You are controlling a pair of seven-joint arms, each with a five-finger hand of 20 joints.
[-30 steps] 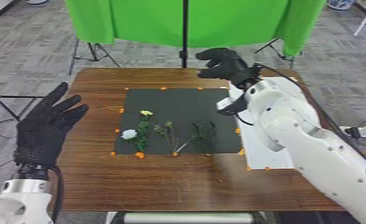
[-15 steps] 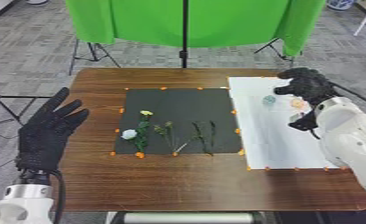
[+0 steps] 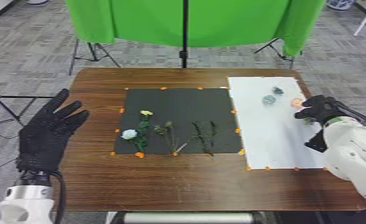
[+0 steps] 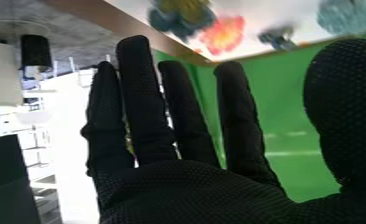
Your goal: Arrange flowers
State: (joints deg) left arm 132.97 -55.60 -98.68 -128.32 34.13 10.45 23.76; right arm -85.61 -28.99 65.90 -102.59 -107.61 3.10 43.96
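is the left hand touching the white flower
Apart: the head view shows bare brown table between the left hand and the white flower.

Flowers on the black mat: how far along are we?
The white flower and yellow flower lie on the black mat beside thin sprigs, so that part looks laid out. The right robot hand is open, holding nothing, at the right edge of the white sheet. Probably left: the orange bloom and teal bloom, lying on that sheet.
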